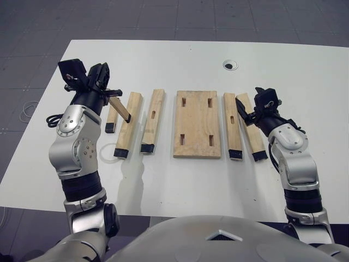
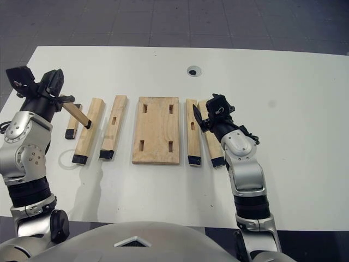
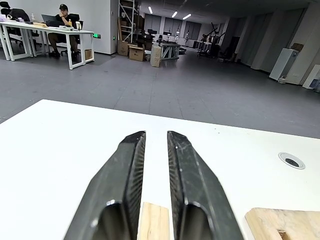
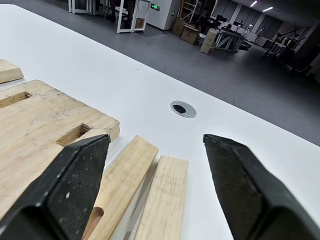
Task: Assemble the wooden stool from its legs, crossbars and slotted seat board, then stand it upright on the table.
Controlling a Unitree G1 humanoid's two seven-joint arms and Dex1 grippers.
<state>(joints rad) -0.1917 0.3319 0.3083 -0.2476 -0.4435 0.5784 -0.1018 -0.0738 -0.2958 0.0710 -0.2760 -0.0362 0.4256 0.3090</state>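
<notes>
White surface (image 1: 305,109), open hall behind: my left claw (image 1: 113,93) clamps a crossbar (image 1: 121,109) at nine o'clock of the seat board (image 1: 197,124); my right claw (image 1: 253,103) gapes wide over two legs (image 1: 233,128) at three o'clock.

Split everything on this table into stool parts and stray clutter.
Stool parts: slotted rectangular wooden seat board; four long black-tipped wooden legs; short wooden crossbar lying flat; thin wooden crossbar gripped in the left tool.
Stray: white ring; black cable; round metal grommet.
</notes>
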